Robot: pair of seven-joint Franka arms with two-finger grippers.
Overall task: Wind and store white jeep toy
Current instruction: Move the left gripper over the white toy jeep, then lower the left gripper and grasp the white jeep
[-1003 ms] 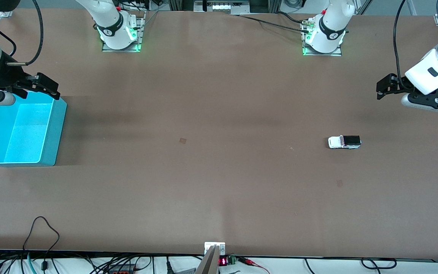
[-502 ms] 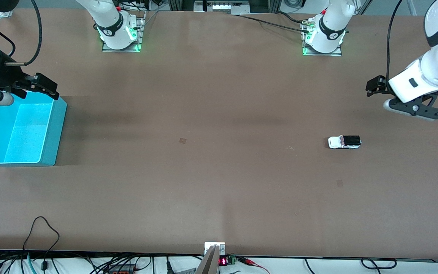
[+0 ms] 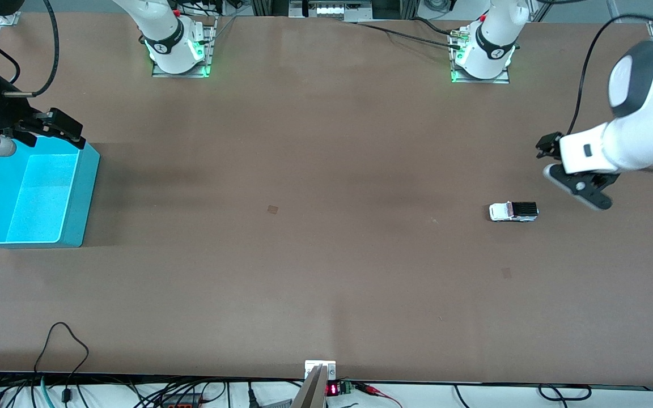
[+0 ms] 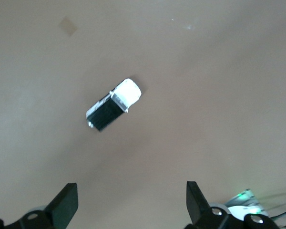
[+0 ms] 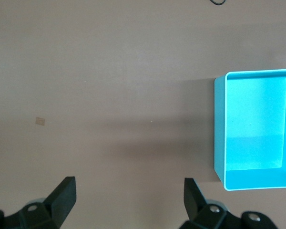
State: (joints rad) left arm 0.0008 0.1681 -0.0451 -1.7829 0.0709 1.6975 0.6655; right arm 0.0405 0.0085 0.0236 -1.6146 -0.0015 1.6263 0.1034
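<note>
Turquoise bin (image 3: pixel 32 192) sits at the frame's left edge, the right gripper (image 3: pixel 49 127) waiting over its upper rim, jaws spread; at right of centre the white jeep toy (image 3: pixel 513 211) stands alone on the brown counter (image 3: pixel 304 272); the left gripper (image 3: pixel 573 178) hovers just upper right of it, jaws spread. Tiny and wheeled, the toy may roll or squirt aside if one finger touches first; cables trail along the bottom edge.

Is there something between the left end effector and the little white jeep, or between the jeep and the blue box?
Nothing visible. The left end effector, open, hangs over bare table beside the jeep. Only bare table separates it from the blue box.
</note>
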